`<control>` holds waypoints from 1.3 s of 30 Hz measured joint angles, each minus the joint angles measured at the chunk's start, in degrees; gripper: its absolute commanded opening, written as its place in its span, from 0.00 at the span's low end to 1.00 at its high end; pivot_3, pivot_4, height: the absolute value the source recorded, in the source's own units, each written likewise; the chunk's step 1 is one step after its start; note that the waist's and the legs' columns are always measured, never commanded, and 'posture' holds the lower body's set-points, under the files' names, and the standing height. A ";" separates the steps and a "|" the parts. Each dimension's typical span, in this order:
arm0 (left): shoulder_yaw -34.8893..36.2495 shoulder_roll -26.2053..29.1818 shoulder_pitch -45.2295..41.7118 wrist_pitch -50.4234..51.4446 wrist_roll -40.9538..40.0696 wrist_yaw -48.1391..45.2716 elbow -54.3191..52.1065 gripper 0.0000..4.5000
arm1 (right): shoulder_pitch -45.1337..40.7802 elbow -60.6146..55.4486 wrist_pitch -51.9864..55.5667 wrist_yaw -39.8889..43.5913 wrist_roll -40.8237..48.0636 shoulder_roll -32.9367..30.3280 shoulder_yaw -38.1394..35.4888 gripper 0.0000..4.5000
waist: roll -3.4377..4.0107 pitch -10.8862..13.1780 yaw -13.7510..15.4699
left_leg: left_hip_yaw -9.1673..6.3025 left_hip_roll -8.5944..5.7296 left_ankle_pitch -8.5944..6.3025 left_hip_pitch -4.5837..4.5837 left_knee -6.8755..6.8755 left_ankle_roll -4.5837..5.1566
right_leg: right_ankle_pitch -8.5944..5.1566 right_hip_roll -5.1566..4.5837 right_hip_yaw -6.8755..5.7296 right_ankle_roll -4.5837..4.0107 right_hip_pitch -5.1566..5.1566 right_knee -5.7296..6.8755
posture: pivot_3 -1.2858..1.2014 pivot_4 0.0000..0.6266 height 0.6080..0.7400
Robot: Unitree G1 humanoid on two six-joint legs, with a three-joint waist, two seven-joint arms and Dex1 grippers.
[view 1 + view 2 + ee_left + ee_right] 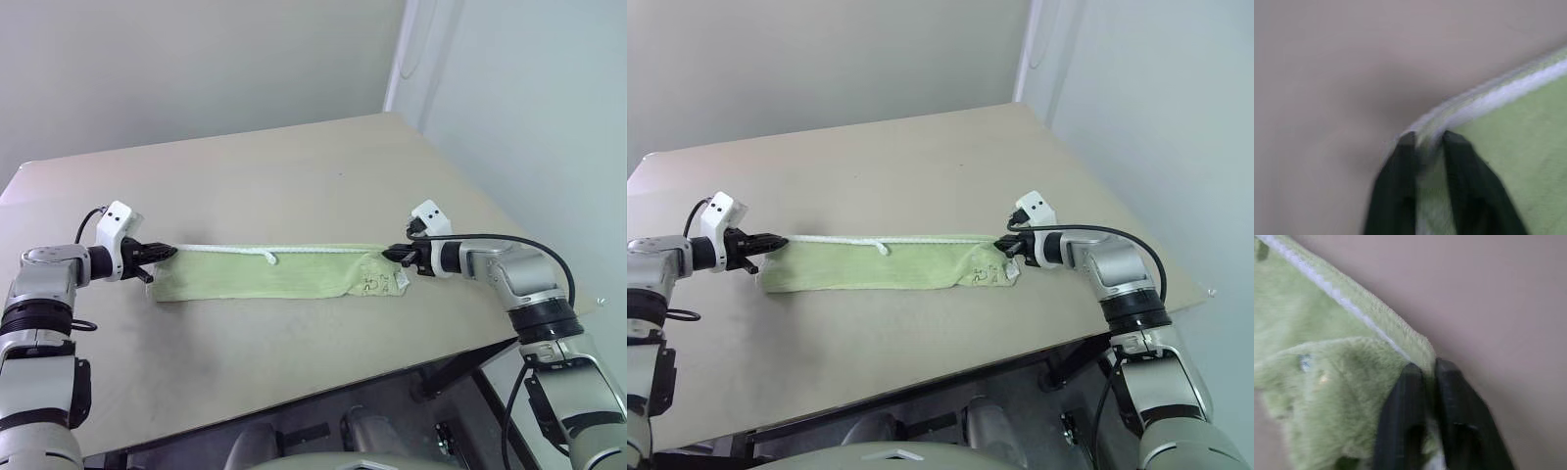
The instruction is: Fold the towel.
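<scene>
Long light yellow-green terry towel [274, 274] lies stretched across near half of beige table [294, 176] — white stitched edging along far side, small white loop near middle. Left gripper [165, 253] at towel's left far corner, right gripper [392, 254] at right far corner — both jaws apparently clamped on edging, cloth between fingers.

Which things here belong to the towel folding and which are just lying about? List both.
Belonging to the job:
- towel, folded lengthwise on the table
- left gripper, pinching the towel's far corner at one end
- right gripper, pinching the far corner at the other end

Lying about:
- nothing loose; there is just the table itself
</scene>
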 measured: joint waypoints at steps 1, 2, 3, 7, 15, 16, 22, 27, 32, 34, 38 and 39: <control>0.20 -0.04 -0.45 -0.61 0.14 0.50 1.01 0.47 | -0.12 0.28 0.00 -0.03 -0.14 0.18 -0.25 0.38 | 0.00 0.00 0.00 | 0.00 0.00 0.00 0.00 0.00 0.00 | 0.00 0.00 0.00 0.00 0.00 0.00 | 0.52 0.00 1.00; 0.36 -0.07 -0.71 -0.83 0.17 0.67 1.41 0.54 | -0.19 0.29 -0.01 -0.01 -0.14 0.33 -0.44 0.46 | 0.00 0.00 0.00 | -0.01 0.00 0.00 0.00 0.00 0.00 | 0.00 0.00 0.00 0.00 0.00 0.00 | 0.52 0.00 1.00; 0.61 -0.20 -1.02 -1.26 0.17 0.75 1.93 0.64 | -0.29 0.28 -0.06 -0.02 -0.11 0.64 -0.80 0.55 | 0.00 0.00 0.00 | -0.01 0.00 0.00 0.00 0.00 0.00 | 0.00 0.00 0.00 0.00 0.00 0.01 | 0.52 0.00 1.00; 1.38 -0.65 -1.55 -3.23 0.21 3.01 3.10 0.94 | -1.98 -0.11 0.92 -1.85 1.17 2.80 -4.51 0.86 | 0.00 0.00 -0.08 | -0.02 0.00 0.00 0.02 0.01 0.00 | 0.01 0.00 0.01 0.01 -0.01 0.07 | 0.52 0.00 1.00; 3.59 -0.54 6.25 5.86 -6.03 -5.37 -17.12 0.94 | -2.07 -5.94 29.43 -6.51 16.55 2.45 -26.12 0.86 | -0.07 -0.07 0.11 | -0.06 -0.03 0.00 -0.04 -0.01 0.00 | 0.00 -0.07 0.00 0.00 0.01 0.06 | 0.52 0.00 1.00; 3.62 -0.53 8.00 7.40 -7.10 -6.35 -20.10 0.94 | -1.54 -5.92 34.23 -7.32 17.99 2.56 -29.32 0.86 | -0.07 -0.07 0.11 | -0.06 -0.03 0.00 -0.03 -0.01 0.00 | 0.00 -0.07 0.01 0.00 0.01 0.08 | 0.52 0.00 1.00; 3.50 -0.48 17.91 12.51 -11.99 -9.93 -38.70 0.94 | 5.62 -4.59 48.95 -16.94 35.56 3.56 -40.99 0.86 | -0.05 -0.08 -0.10 | -0.05 0.01 0.01 0.19 0.00 0.02 | -0.08 0.03 0.02 0.05 0.15 0.13 | 0.52 0.00 1.00; 2.37 -0.22 22.65 14.68 -13.98 -12.49 -47.41 0.94 | 11.12 -2.47 49.08 -32.48 50.59 7.74 -44.45 0.86 | -0.01 -0.06 -0.55 | 0.04 0.01 0.01 0.43 0.04 0.03 | -0.19 0.06 0.12 -0.11 0.54 0.04 | 0.52 0.00 1.00; 0.29 0.19 24.76 14.50 -13.82 -13.35 -50.73 0.94 | 12.10 -2.01 49.09 -46.60 56.72 14.30 -49.93 0.86 | 0.01 -0.05 -1.40 | 0.03 0.01 0.01 0.74 0.02 0.03 | -0.20 0.06 0.14 -0.09 0.74 -0.08 | 0.52 0.00 1.00; -0.28 0.12 25.06 14.19 -13.49 -13.26 -50.84 0.94 | 12.10 -1.95 49.01 -50.79 57.81 16.00 -51.46 0.86 | 0.02 -0.05 -1.62 | 0.03 0.01 0.01 0.71 0.01 0.03 | -0.20 0.06 0.14 -0.09 0.74 -0.11 | 0.52 0.00 1.00; -1.61 0.03 25.08 12.78 -12.96 -13.01 -50.80 0.94 | 12.06 -1.93 48.87 -57.75 60.39 17.76 -53.23 0.86 | 0.03 -0.05 -1.80 | 0.02 0.01 0.00 0.68 -0.03 0.03 | -0.22 0.05 0.14 -0.07 0.72 -0.16 | 0.52 0.00 1.00; -2.03 0.03 25.12 12.30 -12.65 -13.00 -50.73 0.94 | 12.06 -1.93 48.81 -58.81 61.02 17.90 -53.32 0.86 | 0.03 -0.05 -1.82 | 0.02 0.02 0.00 0.68 -0.03 0.04 | -0.22 0.05 0.14 -0.07 0.72 -0.17 | 0.52 0.00 1.00</control>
